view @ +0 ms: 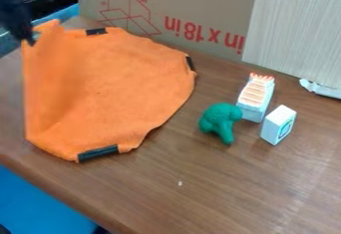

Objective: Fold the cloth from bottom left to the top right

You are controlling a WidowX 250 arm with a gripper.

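Okay, my gripper point(31, 40) is a dark blur at upper left, cut off by the view's edge, but I make out its fingers clamped on the orange cloth point(113, 78), which spreads below and right of them. The cloth's raised left part looks smeared. Right of the fingers, a cardboard box point(193, 9) backs the brown wooden table point(220, 193); farther right are a cut-off pale ribbed panel point(293, 29) and, lower, a green toy point(220, 120).
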